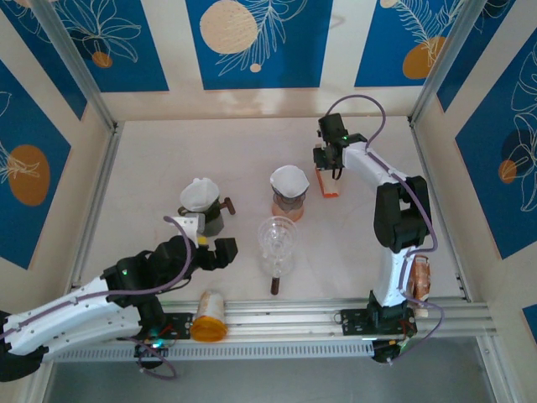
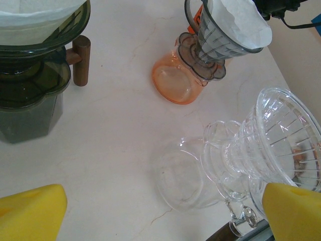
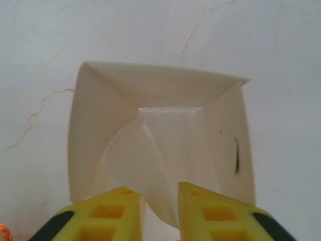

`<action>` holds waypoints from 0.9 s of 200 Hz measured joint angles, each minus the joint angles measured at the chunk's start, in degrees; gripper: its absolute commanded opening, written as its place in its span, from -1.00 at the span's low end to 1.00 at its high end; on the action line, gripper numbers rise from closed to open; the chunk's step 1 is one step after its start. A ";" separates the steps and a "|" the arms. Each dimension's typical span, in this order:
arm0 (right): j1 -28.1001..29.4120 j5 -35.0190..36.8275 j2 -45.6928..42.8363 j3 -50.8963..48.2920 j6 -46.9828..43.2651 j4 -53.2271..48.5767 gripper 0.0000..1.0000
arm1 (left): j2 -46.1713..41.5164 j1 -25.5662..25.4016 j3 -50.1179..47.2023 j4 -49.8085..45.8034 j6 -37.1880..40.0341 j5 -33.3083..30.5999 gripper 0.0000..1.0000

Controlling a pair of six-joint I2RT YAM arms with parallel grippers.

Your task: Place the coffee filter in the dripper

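The coffee filter (image 3: 145,165) is propped up in its box (image 3: 90,130), straddled by the right claw (image 3: 159,206), fingers (image 3: 210,216) nearly together (real pinch can't be told tbh), with the empty dripper (image 1: 276,239) parked nearer the left arm.

Soft, even light is falling from above and washing the pale tabletop (image 1: 252,143) bright — shadows are lying faint and short. Highlights are glinting on the clear dripper (image 2: 281,135); the yellow fingers (image 2: 30,211) of the left end effector (image 2: 165,206) are blurring — out of focus.
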 measured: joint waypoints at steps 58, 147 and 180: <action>0.00 1.33 -0.24 -0.11 0.31 0.44 -1.00 | 0.00 0.24 0.00 0.22 0.00 0.39 1.00; 2.82 5.40 -17.81 -9.57 6.58 -0.55 -1.00 | -0.17 0.26 0.00 0.42 0.00 1.49 1.00; 4.50 7.45 -28.30 -15.30 10.34 -3.26 -1.00 | -0.72 0.26 0.00 0.42 0.00 1.88 1.00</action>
